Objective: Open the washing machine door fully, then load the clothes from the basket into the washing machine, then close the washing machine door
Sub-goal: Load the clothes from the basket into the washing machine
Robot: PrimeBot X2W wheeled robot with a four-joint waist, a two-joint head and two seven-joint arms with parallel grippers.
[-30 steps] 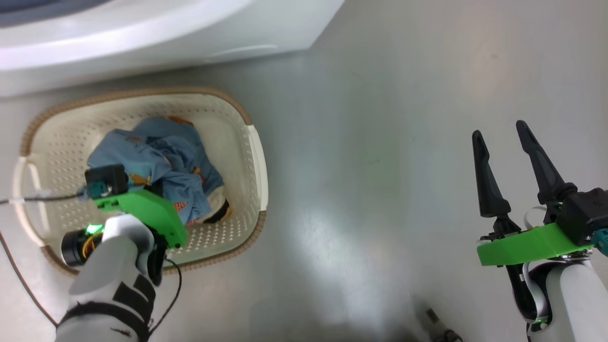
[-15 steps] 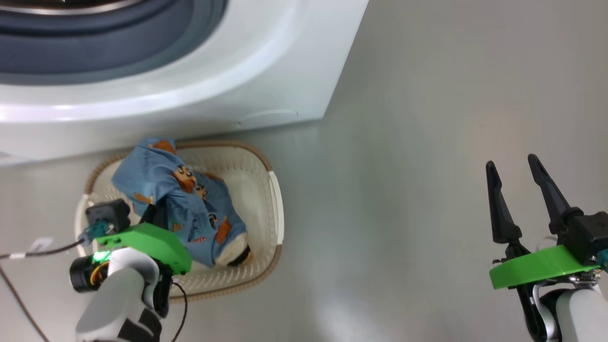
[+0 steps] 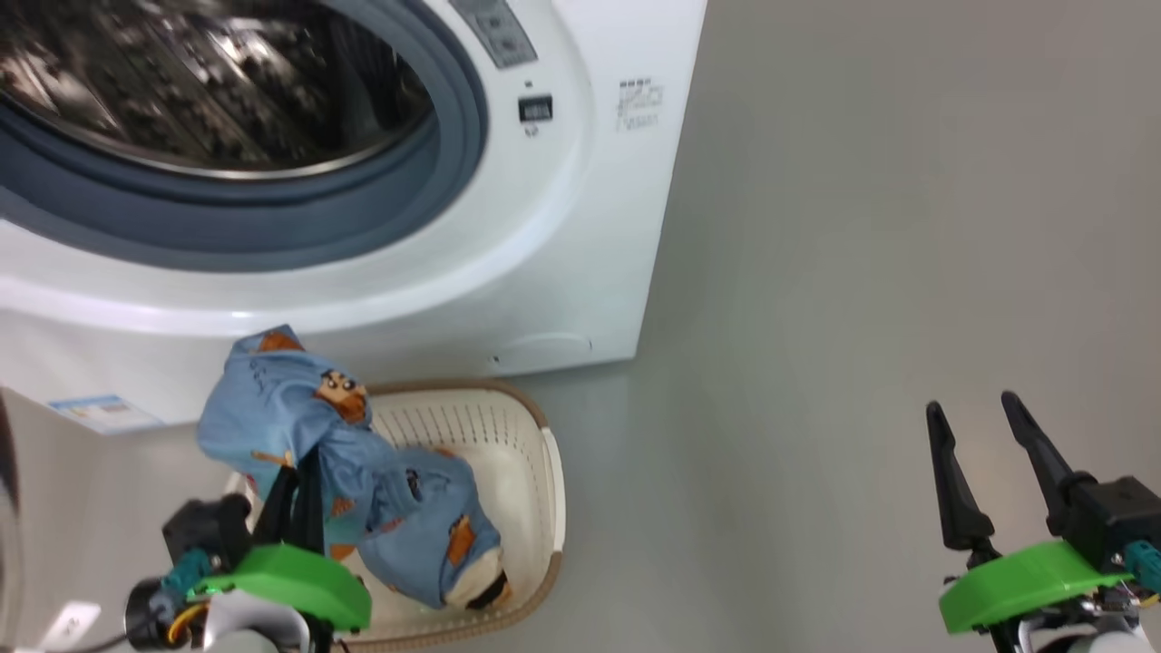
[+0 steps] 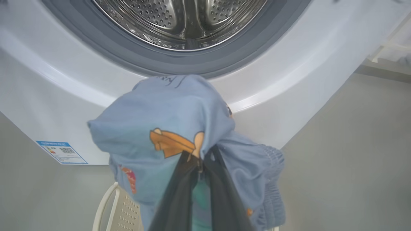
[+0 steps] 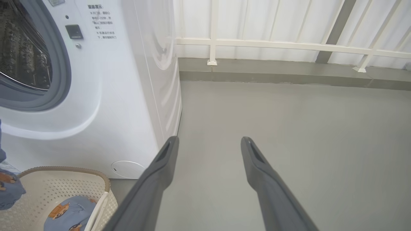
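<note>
Lifted since a second ago, the light blue cartoon-printed clothes [image 4: 167, 128] hang clamped in the left gripper [image 4: 200, 158], partly out of the cream perforated plastic basket [image 3: 547, 453], below the big white washing machine [image 3: 580, 227] with its uncovered steel drum [image 4: 179, 19], so loading and door-closing remain, while the right gripper [image 3: 970, 405] waits empty, jaws apart.

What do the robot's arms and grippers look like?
The left gripper and right gripper each have two long, tapered black fingers on a bright green mount. A black block with a teal plug sits by each mount. The forearm is pale white.
</note>
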